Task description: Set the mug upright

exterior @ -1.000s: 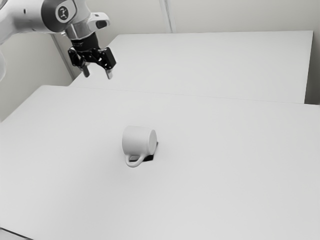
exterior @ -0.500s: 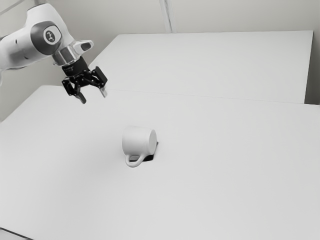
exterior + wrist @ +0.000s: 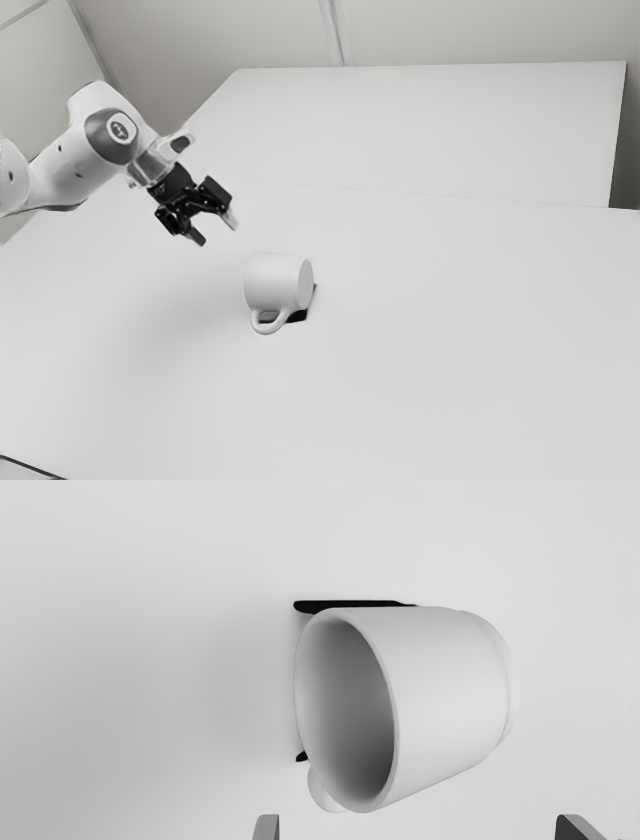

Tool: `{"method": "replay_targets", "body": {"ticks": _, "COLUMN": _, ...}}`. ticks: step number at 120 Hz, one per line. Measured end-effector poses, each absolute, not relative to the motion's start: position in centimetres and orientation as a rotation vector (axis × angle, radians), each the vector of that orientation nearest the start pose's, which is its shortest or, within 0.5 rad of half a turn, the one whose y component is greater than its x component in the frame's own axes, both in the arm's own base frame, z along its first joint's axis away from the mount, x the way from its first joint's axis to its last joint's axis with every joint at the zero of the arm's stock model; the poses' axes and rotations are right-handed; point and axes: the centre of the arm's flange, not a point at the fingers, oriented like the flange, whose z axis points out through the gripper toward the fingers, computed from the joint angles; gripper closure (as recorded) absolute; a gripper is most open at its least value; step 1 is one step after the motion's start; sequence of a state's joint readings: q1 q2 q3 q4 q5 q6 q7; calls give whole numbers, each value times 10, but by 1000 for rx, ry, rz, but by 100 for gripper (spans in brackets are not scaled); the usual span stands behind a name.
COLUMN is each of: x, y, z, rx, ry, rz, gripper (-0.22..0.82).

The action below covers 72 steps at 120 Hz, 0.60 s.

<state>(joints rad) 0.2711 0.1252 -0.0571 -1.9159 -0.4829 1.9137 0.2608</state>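
The gripper hangs above the table, up and to the left of the mug in the exterior view, its fingers spread apart with nothing between them. A white mug lies on its side, its handle toward the exterior view's bottom edge. In the wrist view the mug shows its hollow inside, and part of its handle peeks out below the rim. The open gripper has its two fingertips far apart, clear of the mug.
The mug lies on a broad white table. Behind it, toward the exterior view's top, stands another white surface. A flat black object touches the mug's side.
Over the last second my gripper has come down, then swung toward the exterior view's right, closer to the mug. The mug lies as before.
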Motion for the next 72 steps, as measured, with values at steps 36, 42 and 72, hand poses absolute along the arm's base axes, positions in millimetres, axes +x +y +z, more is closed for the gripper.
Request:
{"method": "replay_targets", "body": {"ticks": 36, "x": 570, "y": 97, "z": 366, "rx": -3780, "ry": -120, "rz": -20, "gripper": 0}}
{"method": "replay_targets", "body": {"ticks": 42, "x": 570, "y": 96, "z": 360, "rx": -3803, "ry": -83, "rz": -32, "gripper": 0}}
{"method": "replay_targets", "body": {"ticks": 72, "x": 572, "y": 88, "z": 334, "rx": -3919, "ry": 58, "rz": -70, "gripper": 0}}
